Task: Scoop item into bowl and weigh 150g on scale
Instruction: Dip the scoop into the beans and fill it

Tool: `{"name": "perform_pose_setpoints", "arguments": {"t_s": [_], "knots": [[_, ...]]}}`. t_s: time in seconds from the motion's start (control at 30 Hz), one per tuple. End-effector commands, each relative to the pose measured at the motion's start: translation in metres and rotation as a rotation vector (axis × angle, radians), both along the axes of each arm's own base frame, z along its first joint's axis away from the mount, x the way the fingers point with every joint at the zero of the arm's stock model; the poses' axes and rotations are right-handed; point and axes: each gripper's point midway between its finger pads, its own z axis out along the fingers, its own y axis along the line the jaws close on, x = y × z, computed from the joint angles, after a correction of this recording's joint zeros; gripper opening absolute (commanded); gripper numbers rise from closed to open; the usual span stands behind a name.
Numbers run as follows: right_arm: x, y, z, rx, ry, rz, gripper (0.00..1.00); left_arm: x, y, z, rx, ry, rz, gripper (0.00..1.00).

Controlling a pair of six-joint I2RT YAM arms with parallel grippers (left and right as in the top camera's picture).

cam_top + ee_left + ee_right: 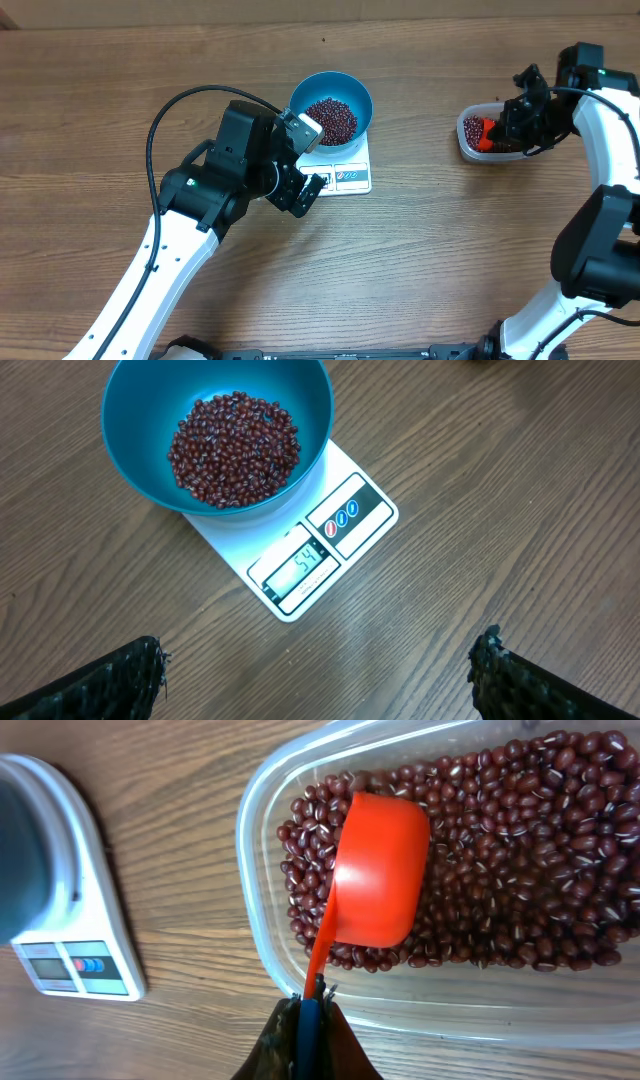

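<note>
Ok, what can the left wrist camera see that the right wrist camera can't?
Only left wrist: the beans heaped in the blue bowl, and the open left tool. Only right wrist: the orange-red scoop in the clear tub of beans, handle pinched by the right tool. Both: the white scale, bowl edge and wooden table.

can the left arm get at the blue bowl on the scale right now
Probably yes. The left arm hovers beside the scale with its jaws wide open and empty, and nothing stands between them and the bowl. The right arm is away at the tub with the scoop.
</note>
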Motion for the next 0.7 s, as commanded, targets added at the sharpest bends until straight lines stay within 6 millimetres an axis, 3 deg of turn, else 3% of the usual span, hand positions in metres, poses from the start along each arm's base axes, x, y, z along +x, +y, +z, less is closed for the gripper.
{"name": "perform_pose_setpoints", "arguments": {"t_s": [0.0,0.33,0.67], "knots": [[0.007,-0.001,0.013,0.129,-0.06,-0.021,0.04,0.001,-0.002,0.013,-0.022,-0.026,0.008,1.0],[-0.006,-0.056,0.027,0.269,-0.096,-0.19,0.04,0.001,-0.002,0.013,-0.022,-0.026,0.008,1.0],[-0.018,-0.057,0.048,0.429,-0.168,-0.164,0.04,0.001,-0.002,0.013,-0.022,-0.025,0.008,1.0]]}}
